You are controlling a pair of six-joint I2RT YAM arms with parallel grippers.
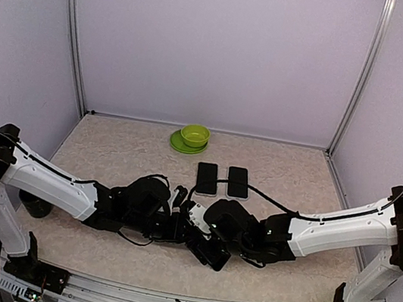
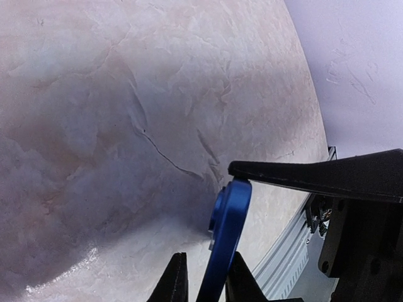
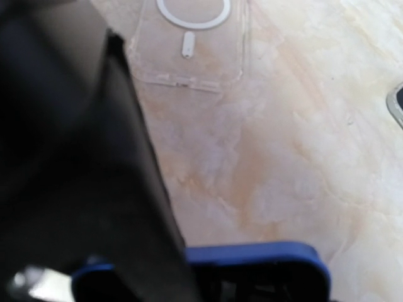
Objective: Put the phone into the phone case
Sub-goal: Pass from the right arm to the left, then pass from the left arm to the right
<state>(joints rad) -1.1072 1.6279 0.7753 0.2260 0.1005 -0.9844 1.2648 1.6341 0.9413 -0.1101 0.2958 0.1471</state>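
Note:
A blue phone (image 2: pixel 228 234) stands on edge between my left gripper's (image 2: pixel 208 283) fingers, held above the table; the jaws are closed on it. In the top view the left gripper (image 1: pixel 172 227) and right gripper (image 1: pixel 202 237) meet low at the table's front centre, and the phone shows there as a dark slab. One black finger (image 2: pixel 315 176) of the right gripper lies against the phone's top end. In the right wrist view the phone's blue edge (image 3: pixel 252 255) crosses the bottom and hides the fingertips. A clear phone case (image 3: pixel 189 38) with a white ring lies flat on the table beyond it.
Two black phones (image 1: pixel 207 177) (image 1: pixel 238 181) lie side by side behind the grippers. A green bowl (image 1: pixel 195 135) on a green plate (image 1: pixel 177 144) sits at the back centre. A dark object's edge (image 3: pixel 398 104) shows at the right. The table's front rail (image 2: pixel 296 245) is close.

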